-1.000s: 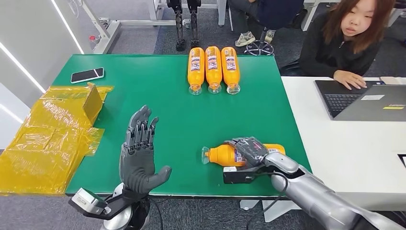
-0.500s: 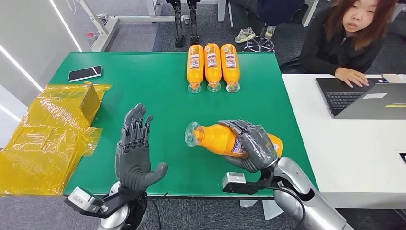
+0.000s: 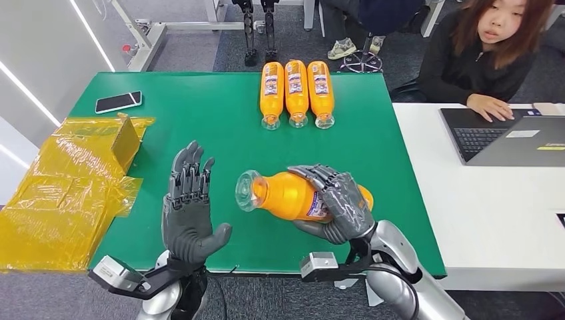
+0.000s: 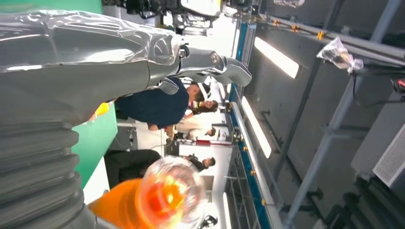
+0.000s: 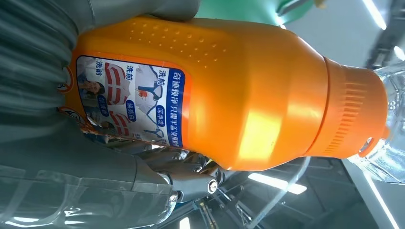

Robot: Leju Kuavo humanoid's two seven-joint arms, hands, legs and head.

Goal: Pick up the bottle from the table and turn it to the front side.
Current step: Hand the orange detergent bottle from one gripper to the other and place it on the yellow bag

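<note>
Orange bottle [image 3: 286, 195] held up above green worktop [image 3: 226, 133], lying sideways, clear cap end pointing toward left hand [image 3: 190, 213]. Right hand [image 3: 336, 200] grips bottle around middle, fingers over label. Left hand holds nothing, fingers straight and apart, palm facing bottle, a little way off. 3 more orange bottles [image 3: 296, 93] lie side by side at far edge of worktop. Phone [image 3: 118, 102] near far left corner. Yellow plastic wrap [image 3: 66, 193] on left side.

You're in a robotics lab/test bay w/ office desks, green-topped work table [image 3: 200, 100], white desk [image 3: 480, 200] beside it, person [image 3: 490, 50] on a laptop [image 3: 513, 137], metal frame legs [image 3: 153, 37], grey carpet, ceiling strip lights [image 4: 267, 50].
</note>
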